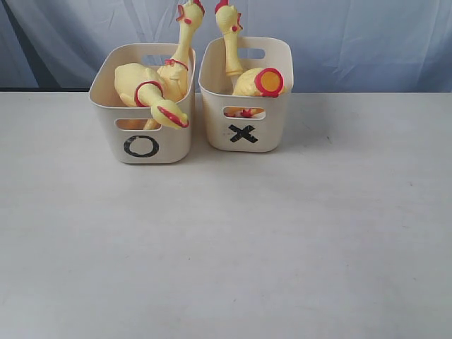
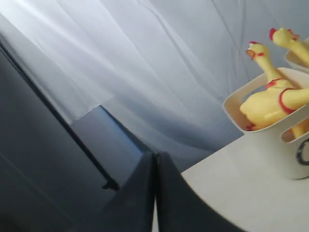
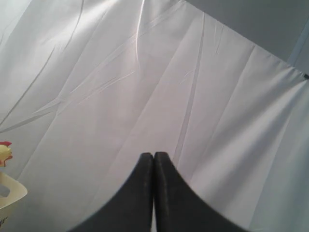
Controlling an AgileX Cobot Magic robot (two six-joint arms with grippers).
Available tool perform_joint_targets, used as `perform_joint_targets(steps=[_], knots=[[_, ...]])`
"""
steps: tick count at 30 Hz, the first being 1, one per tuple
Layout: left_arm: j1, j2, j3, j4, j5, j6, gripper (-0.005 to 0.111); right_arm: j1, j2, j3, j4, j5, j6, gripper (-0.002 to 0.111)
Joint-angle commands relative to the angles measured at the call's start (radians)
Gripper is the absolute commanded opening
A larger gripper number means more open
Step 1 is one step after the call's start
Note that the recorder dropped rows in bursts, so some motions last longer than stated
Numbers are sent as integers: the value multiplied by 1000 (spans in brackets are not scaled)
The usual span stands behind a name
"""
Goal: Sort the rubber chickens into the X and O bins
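Two cream bins stand side by side at the back of the table. The O bin (image 1: 113, 106) on the left holds large yellow rubber chickens (image 1: 155, 88) with red bands, one neck sticking up. The X bin (image 1: 275, 123) on the right holds smaller chickens (image 1: 256, 81), one head raised above the rim. Neither arm shows in the exterior view. In the left wrist view my left gripper (image 2: 155, 155) is shut and empty, off to the side of the O bin (image 2: 270, 145). My right gripper (image 3: 153, 155) is shut and empty, facing the backdrop; a bin corner (image 3: 9, 193) shows at the edge.
A pale table (image 1: 226, 240) stretches in front of the bins. A creased light-blue cloth backdrop (image 1: 353, 42) hangs behind them. A dark panel (image 2: 43, 159) lies past the table's left end.
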Motion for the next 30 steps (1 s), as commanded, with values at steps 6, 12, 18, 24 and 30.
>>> perform_joint_targets(steps=[6, 12, 18, 24, 30], knots=[[49, -27, 46, 107, -45, -4, 0, -6, -4, 74, 3, -5, -4, -1], [49, -38, 126, 113, -45, -4, 0, -6, -4, 85, 5, -2, -4, -1], [49, -62, 218, 161, -45, -4, 0, -6, -4, 85, 5, -2, -4, -1], [49, -62, 235, 231, -44, -4, 0, -6, -4, 85, 5, -2, -4, -1], [49, -62, 235, 656, -44, -4, 0, -6, -4, 85, 5, -2, -4, -1]])
